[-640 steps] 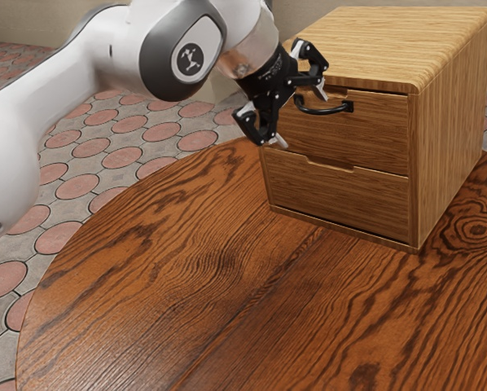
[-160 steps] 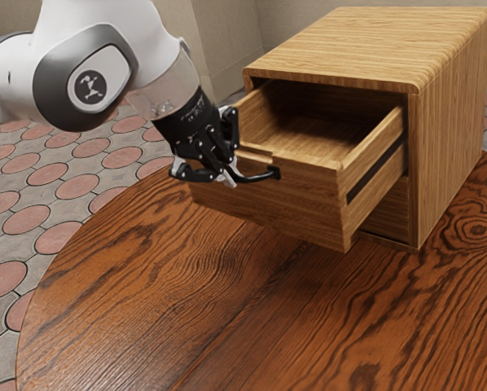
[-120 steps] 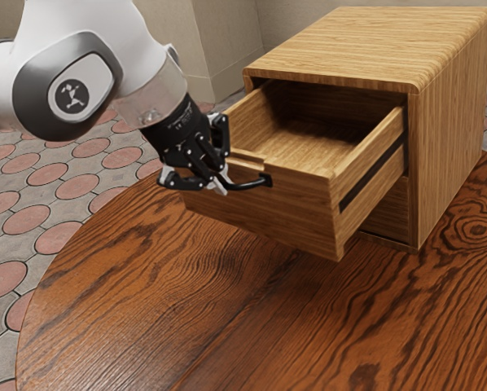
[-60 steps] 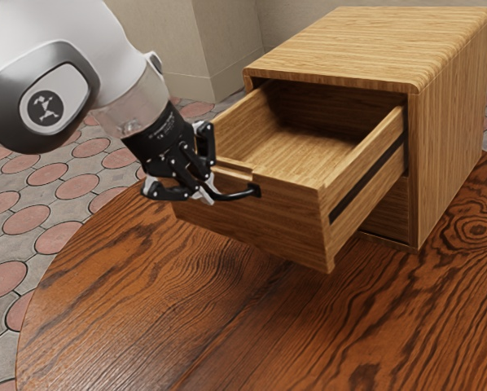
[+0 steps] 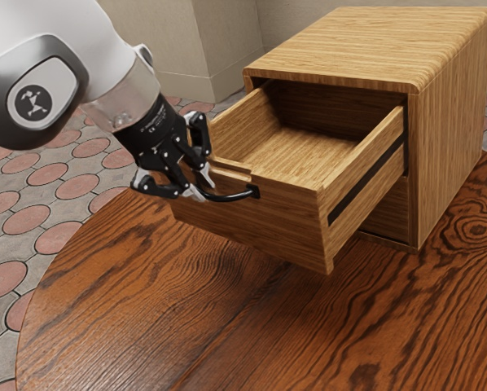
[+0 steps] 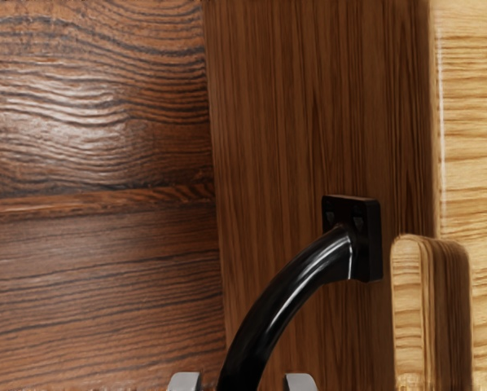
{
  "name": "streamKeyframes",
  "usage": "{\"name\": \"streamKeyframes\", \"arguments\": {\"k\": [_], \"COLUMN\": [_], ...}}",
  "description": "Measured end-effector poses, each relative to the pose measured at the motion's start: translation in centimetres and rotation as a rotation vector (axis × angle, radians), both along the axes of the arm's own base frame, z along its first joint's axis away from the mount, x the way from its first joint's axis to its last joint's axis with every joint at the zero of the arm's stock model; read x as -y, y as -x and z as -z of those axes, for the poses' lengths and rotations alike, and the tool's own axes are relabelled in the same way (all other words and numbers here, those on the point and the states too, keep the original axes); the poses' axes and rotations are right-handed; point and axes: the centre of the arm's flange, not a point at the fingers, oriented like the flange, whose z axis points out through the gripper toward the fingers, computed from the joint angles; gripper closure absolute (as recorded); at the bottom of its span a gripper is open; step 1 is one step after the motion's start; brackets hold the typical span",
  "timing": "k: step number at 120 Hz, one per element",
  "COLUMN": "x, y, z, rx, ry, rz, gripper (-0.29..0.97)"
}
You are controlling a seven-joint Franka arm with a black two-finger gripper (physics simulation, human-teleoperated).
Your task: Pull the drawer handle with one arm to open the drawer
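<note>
At the front of the pale striped-wood cabinet (image 5: 390, 49), which stands on the dark round wooden table (image 5: 186, 326), the upper light-wood drawer (image 5: 264, 228) is drawn well out and overhangs the tabletop. The black two-finger gripper (image 5: 199, 184) is clenched on the black curved bar handle (image 5: 232, 197) near the middle. In the wrist view the handle (image 6: 286, 297) passes between the two grey fingertips (image 6: 184, 380) and rises to its square black mount (image 6: 353, 236) on the drawer front. Judged from its build, the drawer is a rigid box that travels on straight runners, moderately heavy, with no flex. The handle looks stiff and glossy, so it may slip under a light grip. Grasp it across the bar, preferably near mid-span, to avoid skewing the drawer. The handle's long axis lies level along the drawer front. The drawer's long axis follows its travel, pointing out of the cabinet toward the exterior view's lower left.
</note>
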Motion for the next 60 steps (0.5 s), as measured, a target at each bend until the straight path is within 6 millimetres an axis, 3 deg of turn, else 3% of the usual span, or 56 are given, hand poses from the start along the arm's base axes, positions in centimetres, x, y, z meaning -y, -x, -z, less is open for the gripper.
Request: {"name": "streamKeyframes", "arguments": {"k": [17,32,39,47,60], "x": [0.1,0.5,1.8,4.2,6.1], "y": [0.8,1.5,1.6,-0.3,-2.3], "z": [-1.8,-5.7,-7.4,-7.0,-6.3], "rx": [0.035,0.089,0.098,0.065,0.028], "ry": [-0.003,-0.010,-0.020,-0.033,-0.043], "rz": [0.004,0.013,0.036,0.075,0.106], "gripper": [0.48,0.28,0.21,0.16,0.09]}}
